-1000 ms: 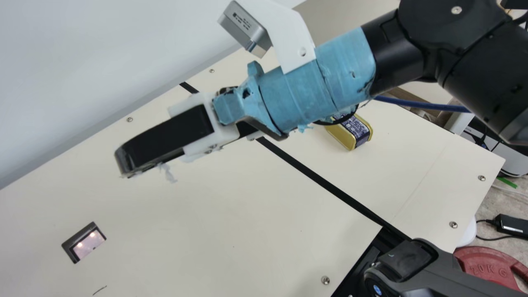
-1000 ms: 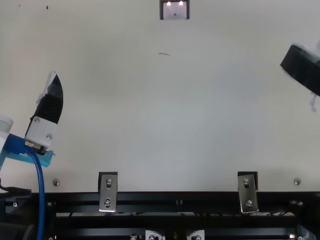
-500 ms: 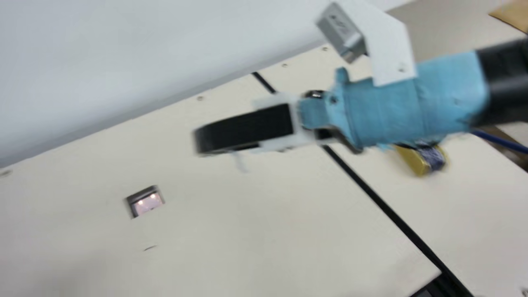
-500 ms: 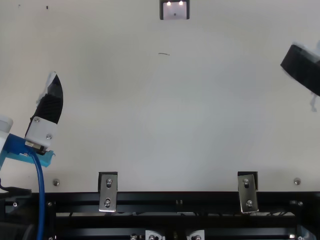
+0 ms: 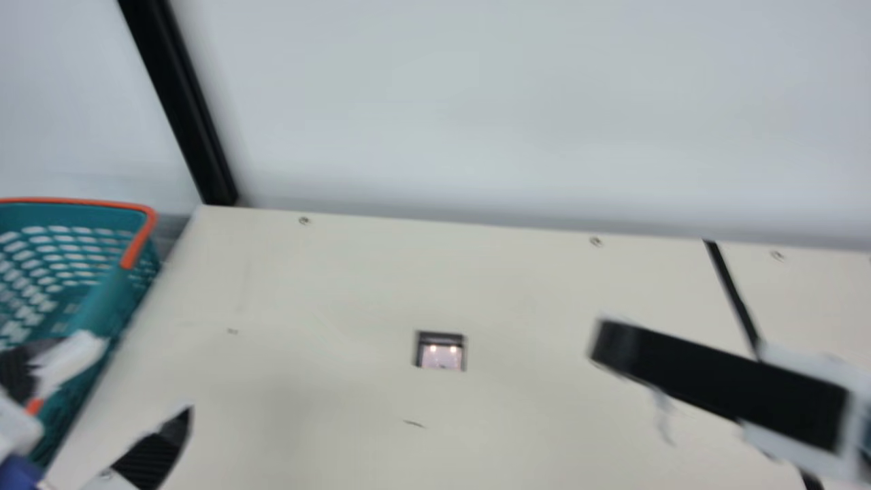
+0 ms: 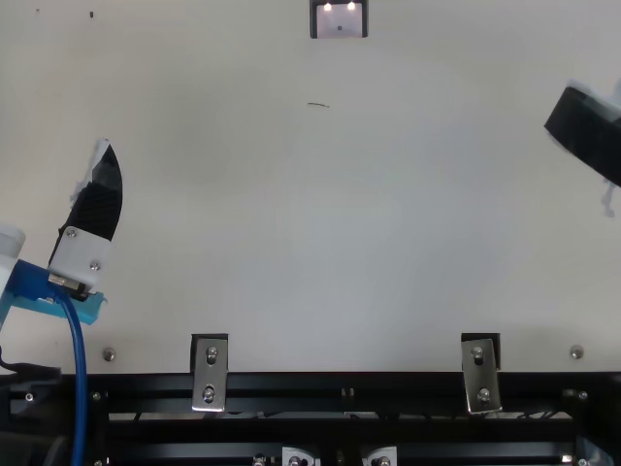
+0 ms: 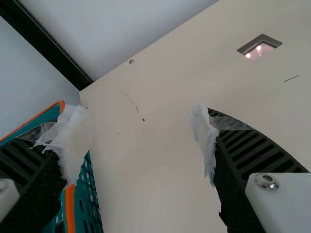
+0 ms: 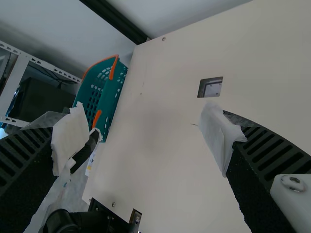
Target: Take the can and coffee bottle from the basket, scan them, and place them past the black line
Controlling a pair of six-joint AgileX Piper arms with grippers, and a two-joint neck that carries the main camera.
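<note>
The teal basket [image 5: 112, 299] with an orange rim stands off the table's left end in the main view; its inside shows only partly. My left gripper [image 5: 139, 378] is at the basket's near side, one finger over the basket and one over the table. The left wrist view has this gripper [image 7: 138, 114] open, nothing between its fingers. Over the table short of the black line [image 5: 731, 292], my right gripper [image 5: 605, 344] points leftward. In the right wrist view, the right gripper [image 8: 141, 110] is open and holds nothing.
A scanner window [image 5: 441, 352] is set in the cream table [image 5: 340, 286], between the two arms. A pale wall [image 5: 510, 122] and a black post [image 5: 180, 109] rise behind. Metal brackets [image 6: 210, 374] stand along the near edge in the top view.
The neck camera has turned left, from the side with the yellow can past the black line to the basket side. In the top view both arms have kept still.
</note>
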